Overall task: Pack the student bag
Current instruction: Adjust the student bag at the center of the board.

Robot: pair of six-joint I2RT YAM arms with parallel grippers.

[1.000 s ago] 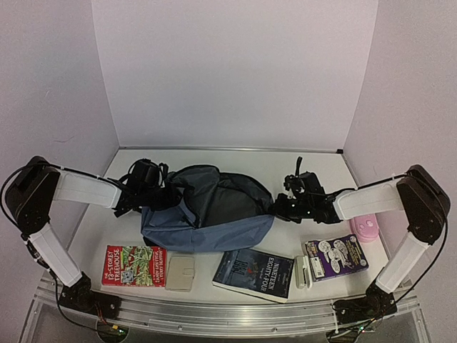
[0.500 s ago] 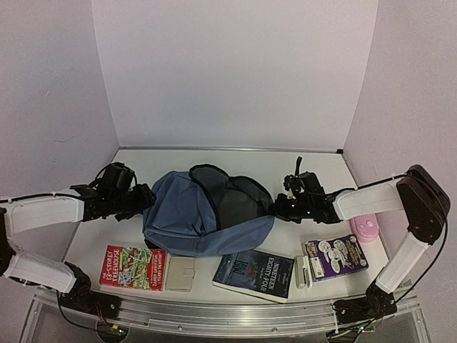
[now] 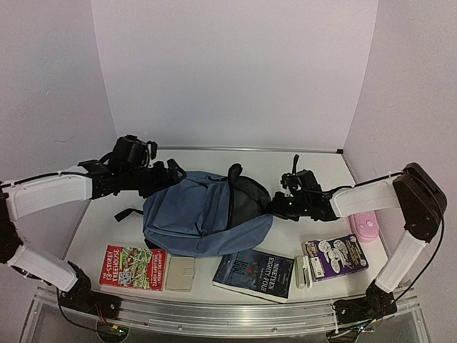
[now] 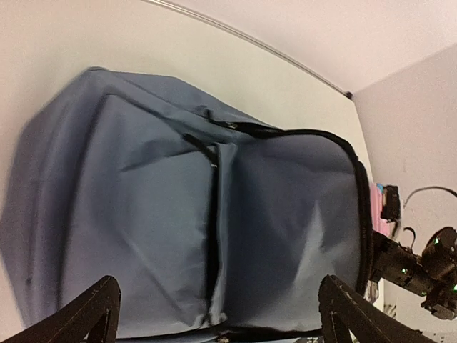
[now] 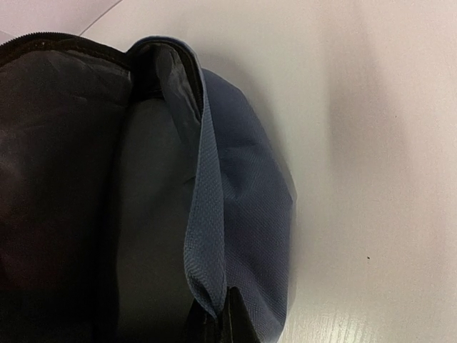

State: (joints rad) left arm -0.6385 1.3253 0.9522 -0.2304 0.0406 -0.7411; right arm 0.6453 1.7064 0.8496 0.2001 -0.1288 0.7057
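The bag (image 4: 143, 214) blurs at its left side. Bottom edges cut off both the left claw (image 4: 218, 311) and the right claw (image 5: 218, 325). The bag's interior is too dark to read.

We see a white table (image 3: 207, 161) inside a small box of plain walls: a back wall (image 3: 228, 71) at 12 o'clock, a left wall (image 3: 50, 86) at 9 o'clock and a right wall (image 3: 414, 86) at 3 o'clock. A thin metal strip (image 3: 228, 149) runs where the table meets the back wall, and a shiny metal rail (image 3: 214, 309) lies at 6 o'clock. The light is soft and the walls look a bit pink.
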